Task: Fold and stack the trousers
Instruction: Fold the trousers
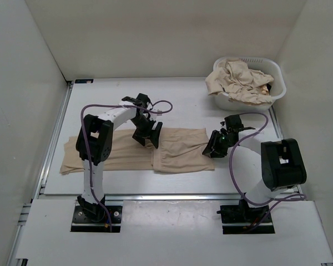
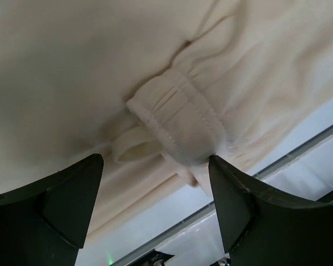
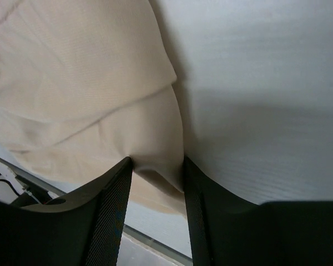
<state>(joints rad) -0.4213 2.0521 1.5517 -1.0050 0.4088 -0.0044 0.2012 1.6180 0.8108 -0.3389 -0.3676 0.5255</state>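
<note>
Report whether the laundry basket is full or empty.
Full: crumpled beige cloth is heaped in the white basket, rising above its rim and draping over the near left edge.

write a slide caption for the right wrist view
Right hand straddling a fold at the edge of the beige trousers on the white table

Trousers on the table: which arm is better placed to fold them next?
Probably right: the trousers have an edge lying loose between the right fingers. The left fingers stand open over the waistband.
</note>
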